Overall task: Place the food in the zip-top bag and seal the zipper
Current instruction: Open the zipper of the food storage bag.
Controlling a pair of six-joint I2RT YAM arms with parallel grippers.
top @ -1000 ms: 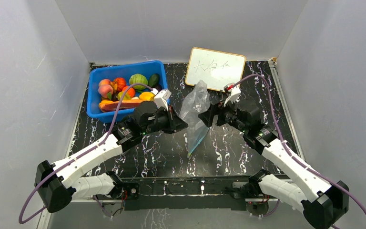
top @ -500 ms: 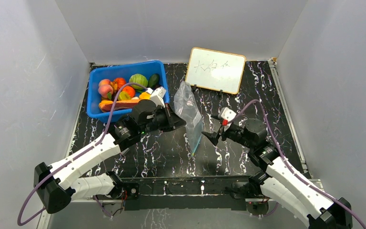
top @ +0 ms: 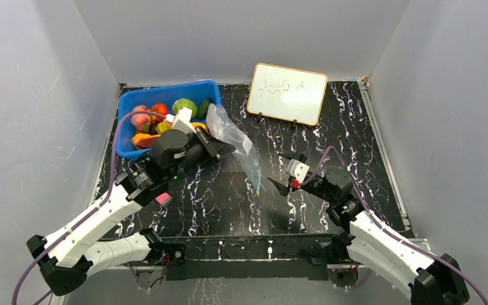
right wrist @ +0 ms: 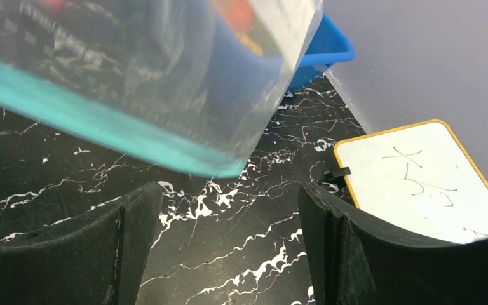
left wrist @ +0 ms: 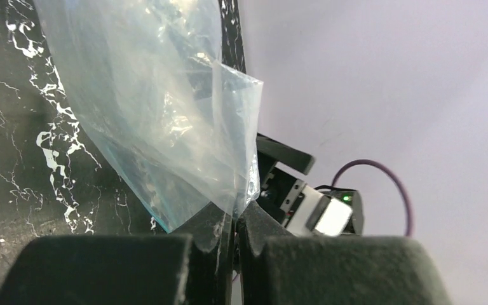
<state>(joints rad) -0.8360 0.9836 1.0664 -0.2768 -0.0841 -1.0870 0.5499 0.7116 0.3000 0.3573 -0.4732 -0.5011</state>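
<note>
Clear crinkly zip-top bag (top: 232, 135) hangs left of centre, pinched in your clenched left gripper (left wrist: 233, 230). Your right gripper (top: 284, 173) gapes empty, lower right.

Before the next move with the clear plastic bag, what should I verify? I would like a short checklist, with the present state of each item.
1. Left gripper shut on the clear crinkly zip-top bag: ok.
2. Right gripper open and apart from the bag: ok.
3. Blue-teal zipper strip visible to the right wrist camera: ok.
4. Bag mouth open: cannot tell.
5. Toy food inside the bag: not ok, it lies in the blue plastic bin.
</note>
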